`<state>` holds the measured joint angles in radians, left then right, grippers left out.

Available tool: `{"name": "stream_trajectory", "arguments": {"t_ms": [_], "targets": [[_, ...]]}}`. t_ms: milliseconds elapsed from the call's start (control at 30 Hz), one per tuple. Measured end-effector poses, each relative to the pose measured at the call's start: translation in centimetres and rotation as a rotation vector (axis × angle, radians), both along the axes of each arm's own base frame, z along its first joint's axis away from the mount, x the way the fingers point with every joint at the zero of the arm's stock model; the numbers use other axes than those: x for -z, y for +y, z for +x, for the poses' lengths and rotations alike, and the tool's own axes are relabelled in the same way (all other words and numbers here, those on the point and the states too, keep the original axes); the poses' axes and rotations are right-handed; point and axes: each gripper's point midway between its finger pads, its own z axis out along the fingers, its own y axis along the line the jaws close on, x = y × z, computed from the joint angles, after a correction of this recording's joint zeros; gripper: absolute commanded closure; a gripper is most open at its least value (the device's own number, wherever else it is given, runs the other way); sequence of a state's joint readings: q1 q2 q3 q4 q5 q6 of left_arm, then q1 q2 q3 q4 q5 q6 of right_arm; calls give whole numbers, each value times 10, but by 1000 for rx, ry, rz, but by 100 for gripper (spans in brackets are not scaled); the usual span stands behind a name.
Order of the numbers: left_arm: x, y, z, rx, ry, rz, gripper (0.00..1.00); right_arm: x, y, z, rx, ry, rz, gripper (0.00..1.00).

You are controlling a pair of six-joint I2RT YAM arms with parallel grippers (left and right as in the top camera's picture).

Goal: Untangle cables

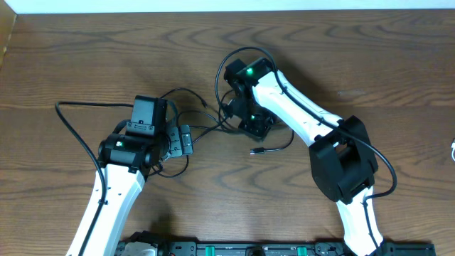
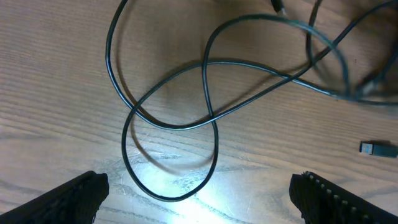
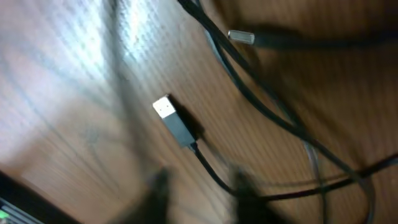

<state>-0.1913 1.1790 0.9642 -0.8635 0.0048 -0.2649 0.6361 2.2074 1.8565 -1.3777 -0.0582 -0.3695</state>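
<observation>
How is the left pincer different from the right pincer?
The left pincer is wide open; the right pincer is shut. The left pincer hangs over a black cable loop; the right pincer sits by a USB plug. Both are black.

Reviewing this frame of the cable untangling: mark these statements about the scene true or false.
1. The left gripper is open above a loop of black cable. True.
2. The table is white plastic. False: it is brown wood grain.
3. A USB plug lies on the table in the right wrist view. True.
4. Under the left gripper, the black cable lies straight with no crossings. False: it loops and crosses over itself.
</observation>
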Motion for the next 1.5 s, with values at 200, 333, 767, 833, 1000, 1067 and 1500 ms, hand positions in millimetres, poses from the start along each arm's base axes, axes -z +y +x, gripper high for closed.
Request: {"name": "stream_trajectory", "arguments": {"t_ms": [200,333,767,833,1000,1067,1500], "targets": [[0,-1,0,2,2,-3,1,-16,1,7,74,-54,2,99],[1,-1,-3,3,14,-6,1,-81,8,33,140,-237,95,99],[2,-2,-5,7,22,-14,1,-467,-109,19,491,-1246,647,99],[2,-4,-5,12,24,-26,1,-508,-143,-4,573,-1381,711,99],[2,-11,-6,28,30,-63,3,-554,-189,-45,681,-1553,776,99],[1,-17,-6,43,31,-90,8,-563,-201,-58,706,-1595,786,99],[-32,-135,-35,772,-78,-440,12,-535,-197,-44,722,-1491,728,99]]}}
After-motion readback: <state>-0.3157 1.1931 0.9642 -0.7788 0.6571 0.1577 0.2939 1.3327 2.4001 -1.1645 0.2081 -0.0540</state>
